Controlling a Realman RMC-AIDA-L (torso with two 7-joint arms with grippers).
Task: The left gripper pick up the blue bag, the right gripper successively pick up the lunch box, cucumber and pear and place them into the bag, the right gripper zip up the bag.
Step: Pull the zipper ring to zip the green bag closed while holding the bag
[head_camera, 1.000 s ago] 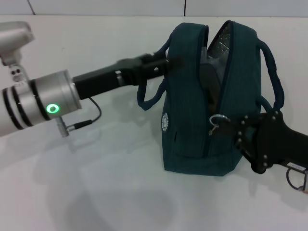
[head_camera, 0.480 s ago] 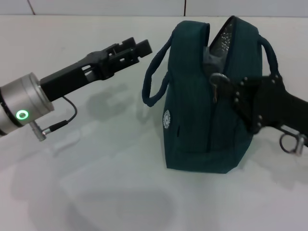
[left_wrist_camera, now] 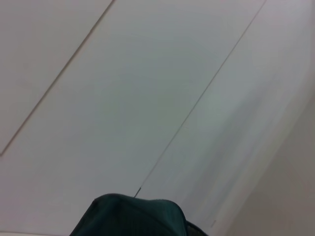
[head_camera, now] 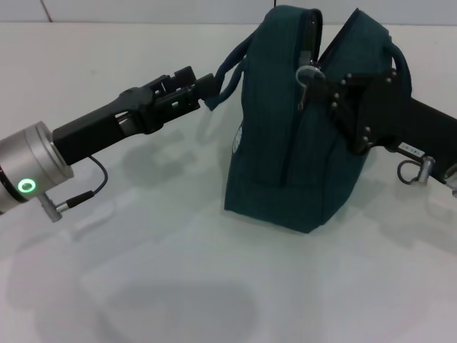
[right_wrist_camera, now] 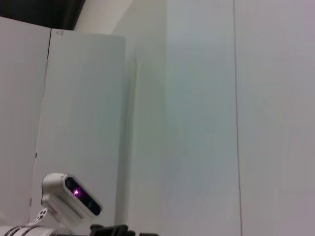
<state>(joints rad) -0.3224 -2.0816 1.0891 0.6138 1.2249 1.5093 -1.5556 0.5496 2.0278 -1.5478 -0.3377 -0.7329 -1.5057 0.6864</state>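
Observation:
The blue bag (head_camera: pixel 285 143) stands on the white table, leaning a little to the right, with its top nearly closed to a narrow slit. My right gripper (head_camera: pixel 330 91) is against the bag's upper right side, shut on the zipper pull, whose ring (head_camera: pixel 308 74) sticks out just ahead of it. My left gripper (head_camera: pixel 198 82) is open, right beside the near handle (head_camera: pixel 227 68), its tip touching the loop's lower end. The left wrist view catches only the bag's top (left_wrist_camera: pixel 130 216). The lunch box, cucumber and pear are out of view.
The white table (head_camera: pixel 157 271) stretches out in front of and to the left of the bag. A looped cable hangs under my right arm. The right wrist view shows white wall panels and a white device with a pink light (right_wrist_camera: pixel 74 194).
My right gripper has drawn the zipper ring up the bag's end to near the top, narrowing the opening. The left gripper opened wider and pulled back.

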